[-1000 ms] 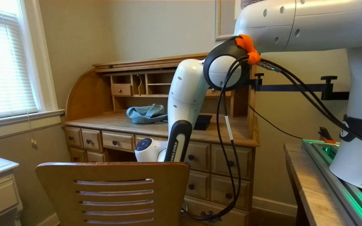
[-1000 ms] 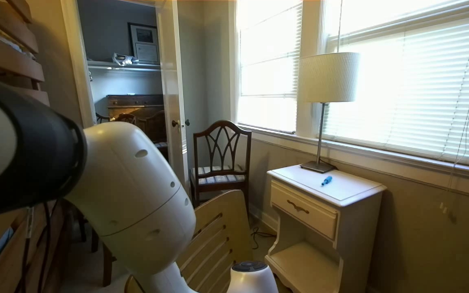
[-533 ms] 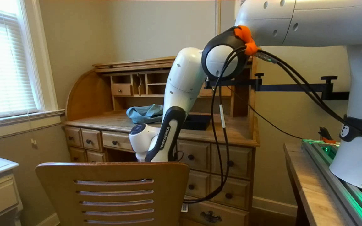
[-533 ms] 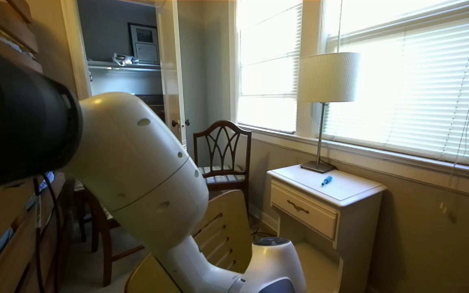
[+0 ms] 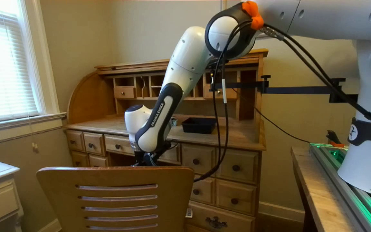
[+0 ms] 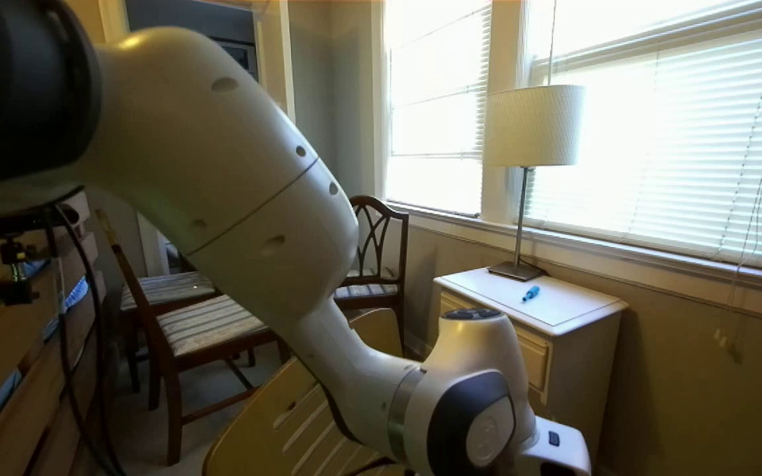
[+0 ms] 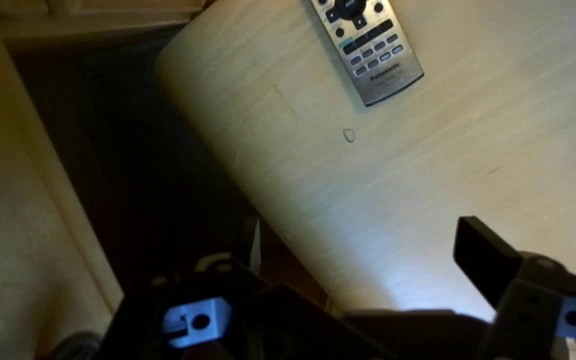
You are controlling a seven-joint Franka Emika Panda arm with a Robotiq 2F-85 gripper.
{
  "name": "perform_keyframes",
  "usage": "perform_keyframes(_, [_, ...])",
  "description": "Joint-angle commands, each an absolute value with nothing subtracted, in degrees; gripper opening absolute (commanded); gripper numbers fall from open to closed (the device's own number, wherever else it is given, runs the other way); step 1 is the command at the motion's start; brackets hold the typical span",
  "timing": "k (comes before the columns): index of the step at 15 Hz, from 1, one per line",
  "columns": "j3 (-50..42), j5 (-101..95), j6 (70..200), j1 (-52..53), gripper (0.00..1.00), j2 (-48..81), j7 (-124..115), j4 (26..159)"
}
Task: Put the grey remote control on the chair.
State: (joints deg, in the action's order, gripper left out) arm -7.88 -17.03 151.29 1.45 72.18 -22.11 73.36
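by the front edge of the roll-top wooden table (image 5: 108,124): light-brown slatted chair (image 5: 118,203)
grey oblong remote control (image 7: 369,50): on the chair, presumably as asked
black end effector (image 7: 360,242): spread, empty, likely for clearance

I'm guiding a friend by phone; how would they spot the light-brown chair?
Find the big wooden roll-top desk. The light-brown chair stands in front of it. Unlike the darker chairs with striped seats, it has a broad back cut by horizontal slots.

White arm (image 5: 185,63), black cables (image 5: 226,120)
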Motion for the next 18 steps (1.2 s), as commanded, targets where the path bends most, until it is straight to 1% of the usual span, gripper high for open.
perform_keyframes(1, [-3.9,-18.0,151.4,-0.9,1.00,61.0,-13.0,84.7])
perform_keyframes(2, [-2.8,-18.0,150.3,-1.6,1.00,58.3,-9.9,86.8])
perform_keyframes(3, [-4.1,-14.9,148.5,-0.2,1.00,55.8,-6.1,88.7])
perform_keyframes(6, [-4.8,-15.2,141.1,0.9,1.00,47.0,-2.3,94.1])
perform_keyframes(8, [-6.3,-16.3,134.6,3.1,1.00,41.6,-3.3,96.2])
perform_keyframes(11, [-6.7,-17.9,129.1,5.6,1.00,33.0,-6.0,100.6])
perform_keyframes(13, [-6.6,-19.2,127.7,7.3,1.00,27.0,-8.0,104.4])
perform_keyframes(18, [-5.7,-26.8,131.9,10.2,1.00,12.1,-14.4,118.0])
